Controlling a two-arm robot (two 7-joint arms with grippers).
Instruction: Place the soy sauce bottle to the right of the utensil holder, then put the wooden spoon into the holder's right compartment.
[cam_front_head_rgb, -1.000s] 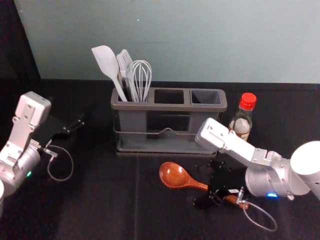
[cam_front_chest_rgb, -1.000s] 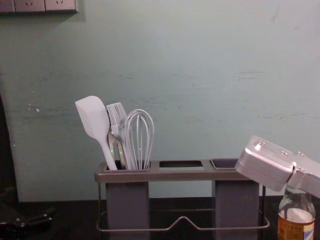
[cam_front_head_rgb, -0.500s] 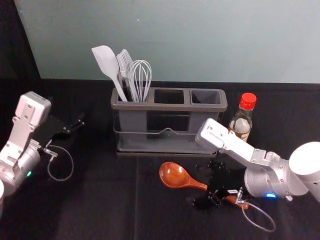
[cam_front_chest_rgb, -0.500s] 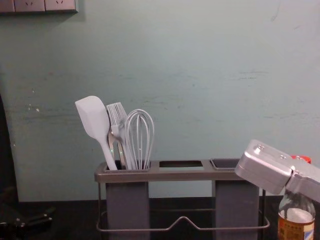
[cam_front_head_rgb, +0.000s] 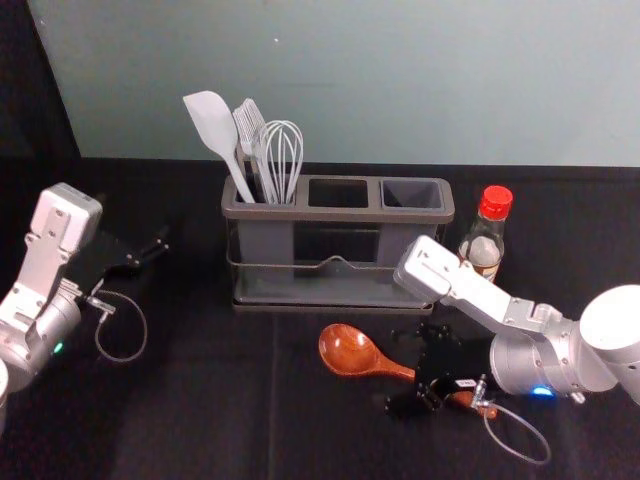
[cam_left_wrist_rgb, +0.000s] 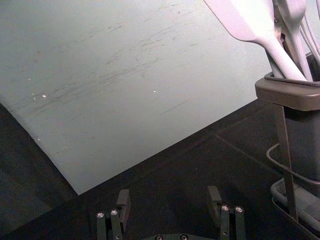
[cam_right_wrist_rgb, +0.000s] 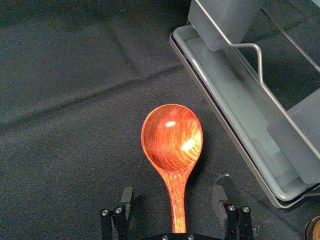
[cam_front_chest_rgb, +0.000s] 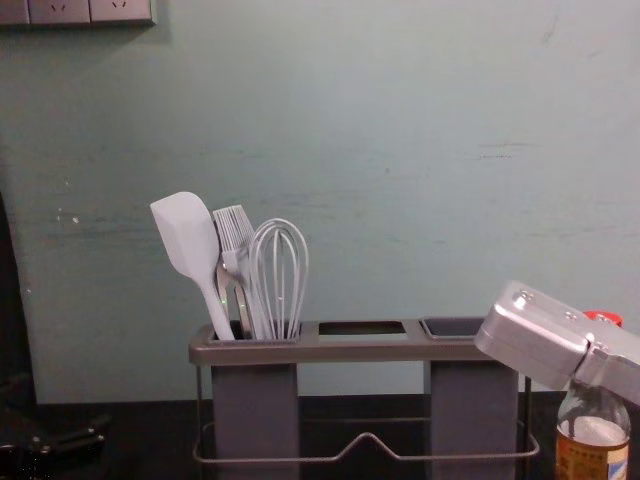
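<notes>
My right gripper (cam_front_head_rgb: 404, 370) is low over the wooden spoon (cam_front_head_rgb: 350, 350), which lies in front of the holder, bowl to the left. In the right wrist view the right gripper (cam_right_wrist_rgb: 172, 196) is open, with the spoon's handle (cam_right_wrist_rgb: 176, 200) between its fingers, touching neither. The soy sauce bottle (cam_front_head_rgb: 482, 248) stands upright right of the utensil holder (cam_front_head_rgb: 345, 214); in the chest view my right arm partly covers the bottle (cam_front_chest_rgb: 592, 445). The holder's right compartment (cam_front_head_rgb: 412, 194) is empty. My left gripper (cam_front_head_rgb: 158, 248) is parked at the left, and the left gripper (cam_left_wrist_rgb: 168, 195) is open.
A white spatula (cam_front_head_rgb: 212, 125), a brush (cam_front_head_rgb: 250, 125) and a whisk (cam_front_head_rgb: 282, 155) stand in the holder's left compartment. Behind the table rises a pale wall (cam_front_head_rgb: 400, 80). A thin cable loop (cam_front_head_rgb: 525, 440) hangs by my right gripper.
My right arm has shifted very slightly; in the chest view its silver link sits a little lower and the red cap now shows above it. The left arm has not moved.
</notes>
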